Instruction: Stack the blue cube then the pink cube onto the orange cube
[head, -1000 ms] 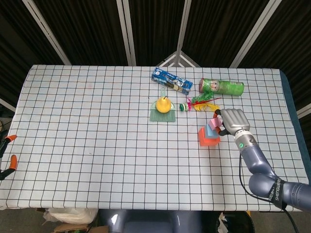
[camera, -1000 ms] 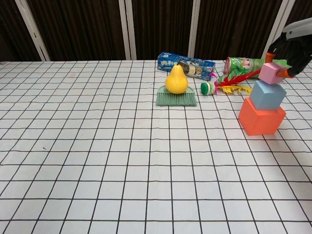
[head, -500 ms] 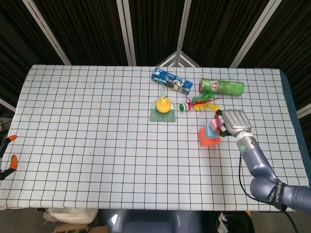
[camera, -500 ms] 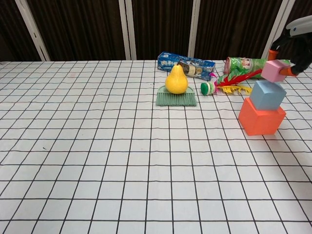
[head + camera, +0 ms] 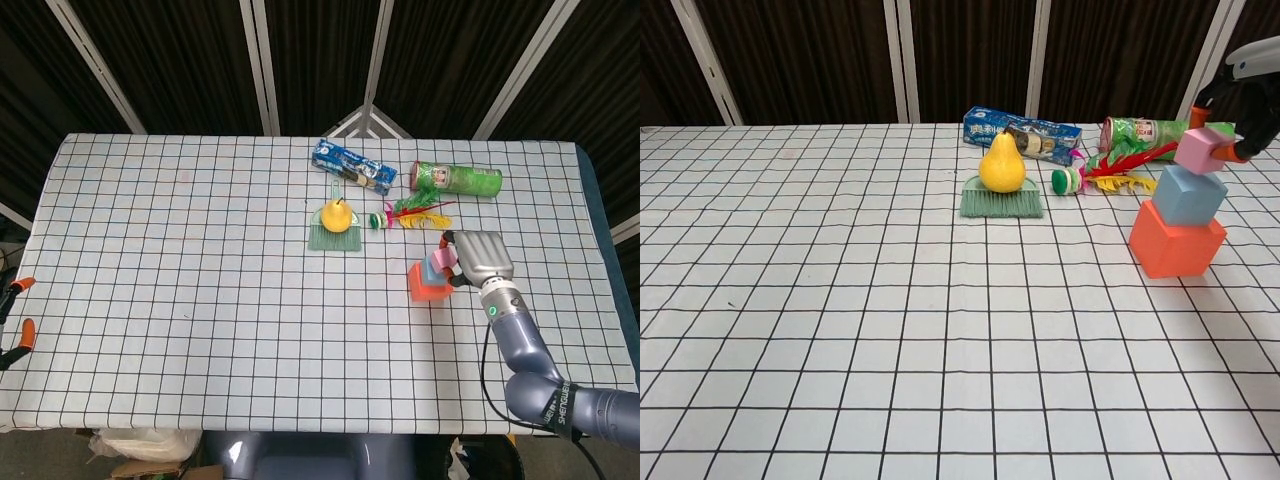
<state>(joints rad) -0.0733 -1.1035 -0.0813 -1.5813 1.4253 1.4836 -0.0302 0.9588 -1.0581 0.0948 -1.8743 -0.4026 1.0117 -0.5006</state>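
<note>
The right hand (image 5: 1240, 100) holds the pink cube (image 5: 1198, 150) with its fingers (image 5: 452, 262) closed on it. The pink cube sits tilted at the top of the blue cube (image 5: 1189, 194); contact between them cannot be confirmed. The blue cube rests on the orange cube (image 5: 1176, 238), turned slightly askew to it. Compared with half a second ago, the pink cube is at about the same height. The left hand is out of the chest view. On the table (image 5: 200, 250), a yellow pear (image 5: 1002, 163) stands on a green brush (image 5: 1002, 203). A green can (image 5: 458, 179) lies on its side, long axis left to right.
</note>
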